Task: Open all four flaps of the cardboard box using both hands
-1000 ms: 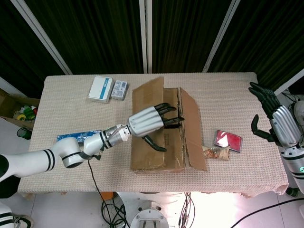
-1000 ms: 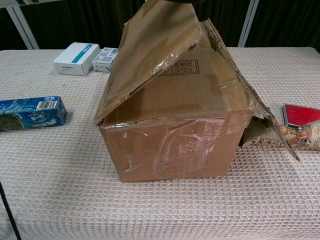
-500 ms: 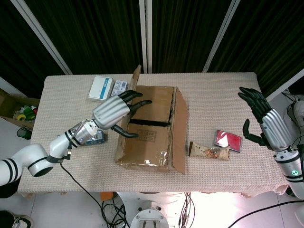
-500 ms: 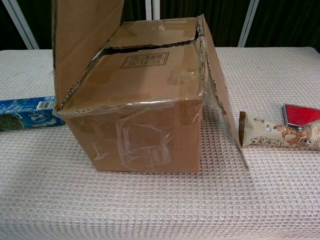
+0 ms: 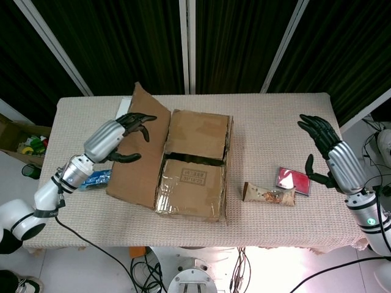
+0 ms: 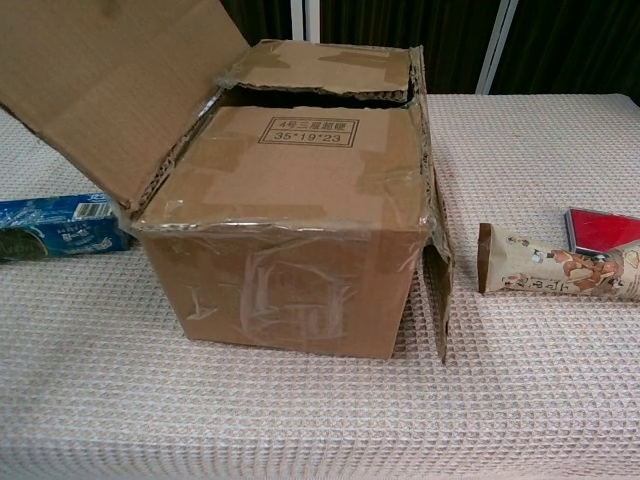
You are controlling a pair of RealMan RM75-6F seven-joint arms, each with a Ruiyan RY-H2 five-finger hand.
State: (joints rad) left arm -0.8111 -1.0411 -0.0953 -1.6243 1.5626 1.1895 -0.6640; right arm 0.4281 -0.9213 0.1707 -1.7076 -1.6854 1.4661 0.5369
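Note:
The cardboard box [image 5: 192, 165] stands mid-table. Its left flap [image 5: 137, 152] leans outward to the left, shown raised in the chest view as the left flap [image 6: 110, 90]. The right flap [image 6: 437, 270] hangs down the box's right side. The far inner flap [image 5: 197, 133] and the near inner flap [image 5: 189, 183] lie flat and closed, with a dark gap between them. My left hand [image 5: 122, 131] rests against the left flap's outer part with fingers spread, gripping nothing. My right hand [image 5: 327, 149] hovers open over the table's right end, well apart from the box.
A snack bag [image 5: 269, 194] and a red packet [image 5: 293, 180] lie right of the box. A blue biscuit pack [image 5: 95, 179] lies left of it, partly under my left arm. The table edge [image 5: 342, 235] runs close to my right arm.
My left hand drew back to the left and swung the left flap from upright to leaning outward. The box turned slightly. My right hand barely moved.

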